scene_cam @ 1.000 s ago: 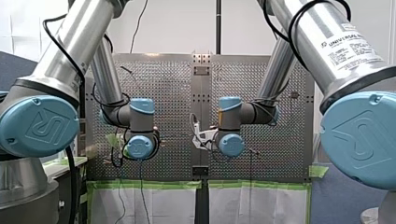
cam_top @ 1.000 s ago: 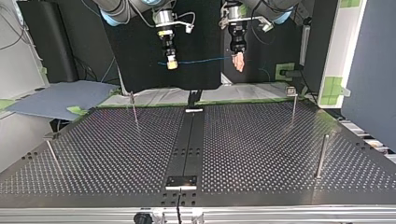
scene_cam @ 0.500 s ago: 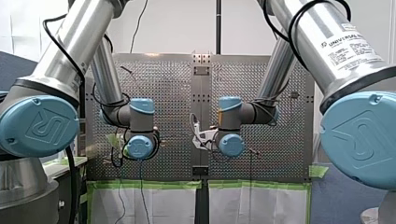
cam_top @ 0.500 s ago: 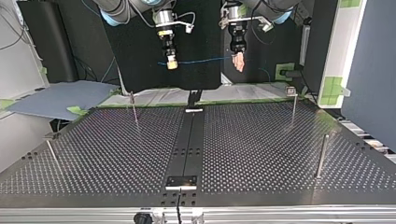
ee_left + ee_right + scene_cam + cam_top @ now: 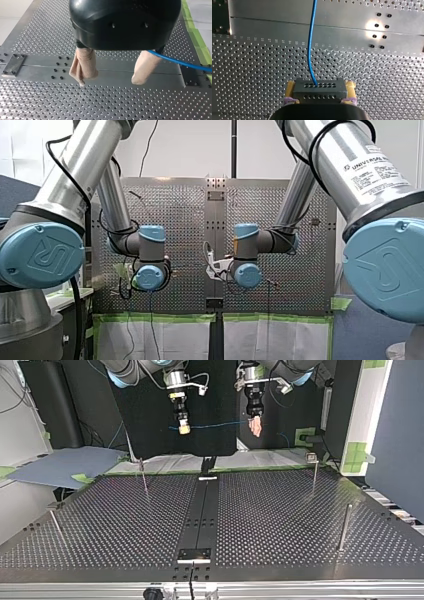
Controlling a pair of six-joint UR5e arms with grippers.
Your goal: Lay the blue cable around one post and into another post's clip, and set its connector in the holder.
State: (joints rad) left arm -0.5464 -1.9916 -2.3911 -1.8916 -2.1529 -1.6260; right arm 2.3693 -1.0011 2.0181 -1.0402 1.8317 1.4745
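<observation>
Right pincer (image 5: pixel 320 87) around one connector (image 5: pixel 319 93), one blue cable (image 5: pixel 310 50), four posts (image 5: pixel 144 479) (image 5: pixel 314 477) (image 5: pixel 344 527) (image 5: pixel 57 528).

Front faces top across the table (image 5: pixel 275 510); wrist views look closely down.

Cable (image 5: pixel 310 50): bright blue, plain.
Connector (image 5: pixel 319 93): dark grey, with two rows of small dark holes across its face.
My right gripper (image 5: pixel 320 90): pads (image 5: pixel 290 87) yellow, purple at their base; body black.
My left gripper (image 5: pixel 110 80): body glossy black; fingers (image 5: pixel 85 65) beige.
Table (image 5: pixel 280 510): grey metal, even grid of small holes; plain grey strip down the middle.
Tape (image 5: pixel 197 37): green, along the table's edge.
Arm joints (image 5: pixel 150 276): light blue caps; tubes silver.
</observation>
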